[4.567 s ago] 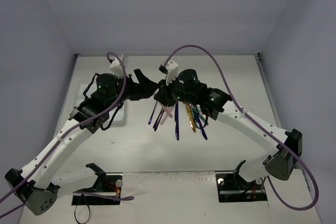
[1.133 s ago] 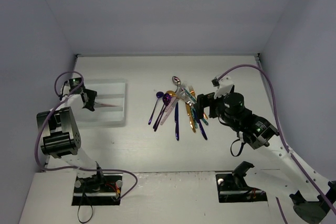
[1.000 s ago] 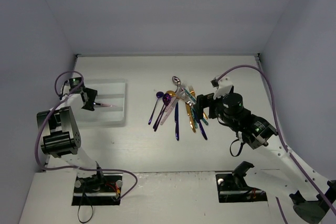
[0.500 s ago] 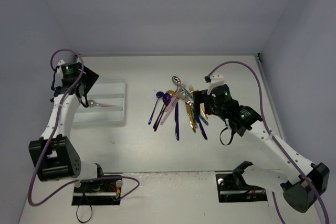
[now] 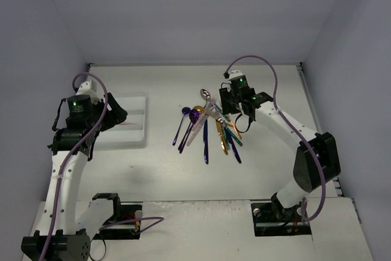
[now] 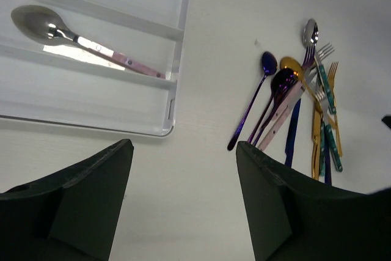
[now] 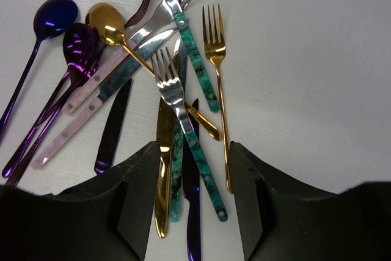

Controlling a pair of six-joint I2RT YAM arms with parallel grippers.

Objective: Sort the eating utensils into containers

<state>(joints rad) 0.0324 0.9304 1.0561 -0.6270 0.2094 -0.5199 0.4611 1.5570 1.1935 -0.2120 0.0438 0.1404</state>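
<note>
- One spoon point(image 6: 85, 44) with a pink handle lay in a middle compartment of the white tray point(image 6: 174, 99). The left gripper point(image 6: 183, 148) had released it and lifted away, with jaws wide and empty.
- The right gripper point(image 7: 194, 151) had come over the pile point(image 5: 211, 129) at the table centre. Its jaws stood apart on both sides of a teal-handled fork point(image 7: 183, 120), gripping nothing.
- Around a dozen pieces waited unsorted.
- Handles overlapped: this fork rested on a gold knife point(image 7: 164, 169) and a dark blue knife point(image 7: 193, 224), so a neighbour could probably lift too.

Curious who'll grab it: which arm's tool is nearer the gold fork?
Right. The right tool hangs just above the gold fork; the left tool is far off, by the white tray.
</note>
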